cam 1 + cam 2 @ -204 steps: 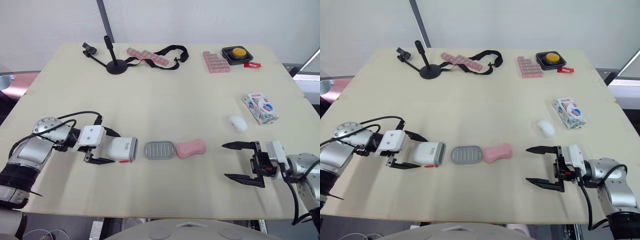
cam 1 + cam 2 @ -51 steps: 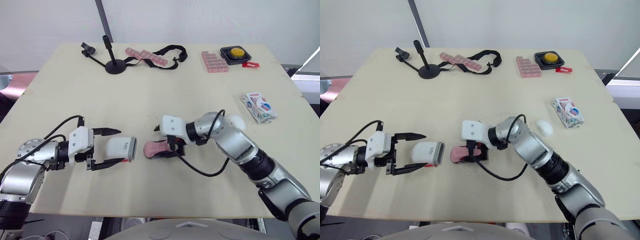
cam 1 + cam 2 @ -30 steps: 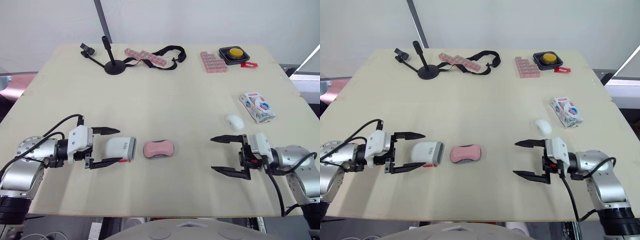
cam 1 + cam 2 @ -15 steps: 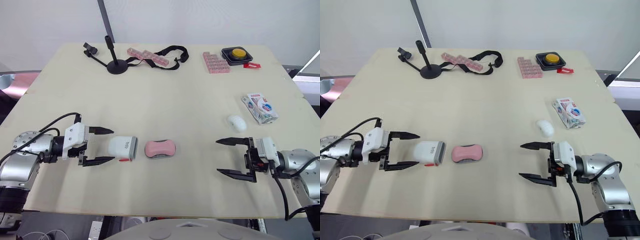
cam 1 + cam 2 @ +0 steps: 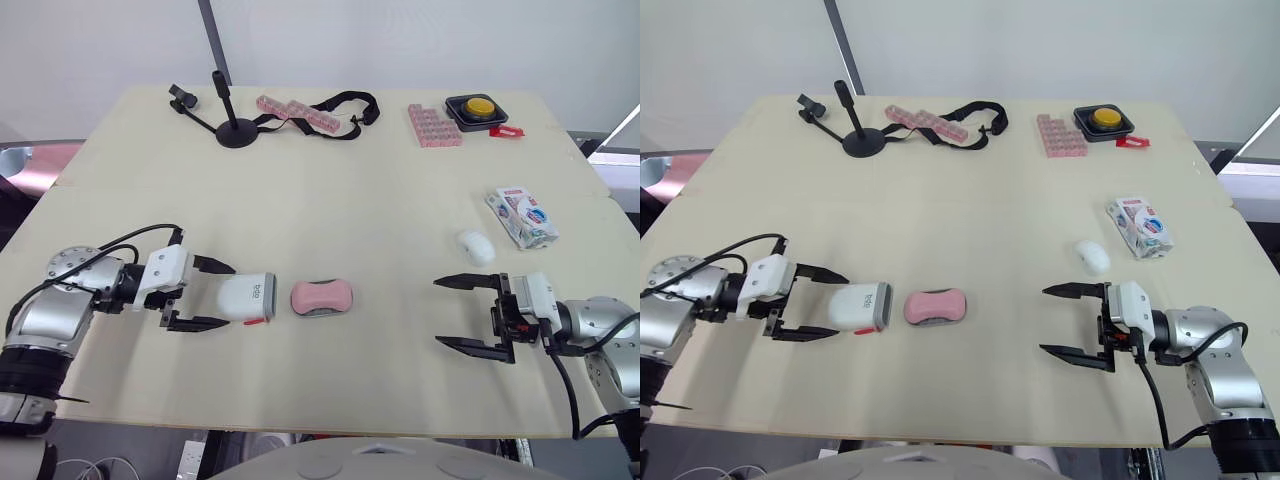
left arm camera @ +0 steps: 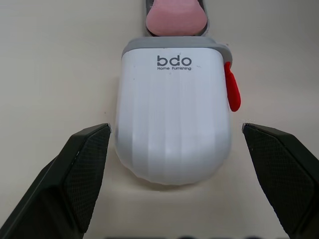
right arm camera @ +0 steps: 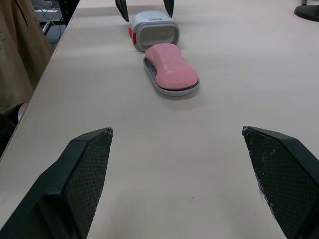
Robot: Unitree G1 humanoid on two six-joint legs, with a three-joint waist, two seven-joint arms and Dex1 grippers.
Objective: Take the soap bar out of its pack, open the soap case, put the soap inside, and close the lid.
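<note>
Pink soap [image 5: 321, 295] sits on its grey tray [image 7: 175, 91], centre of the scene. Left gripper [image 5: 231, 296] is spread wide, with the white lid [image 5: 250, 297] between its fingers, touching neither. Right gripper [image 5: 438, 312] gapes wide too, well right of the soap.

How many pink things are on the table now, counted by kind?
soap bar: 1
long compartment strip: 1
square compartment block: 1
Total: 3

Black stand [image 5: 236, 133], strap [image 5: 367, 108], pink blocks [image 5: 433, 125], yellow button [image 5: 480, 104] sit far back.
</note>
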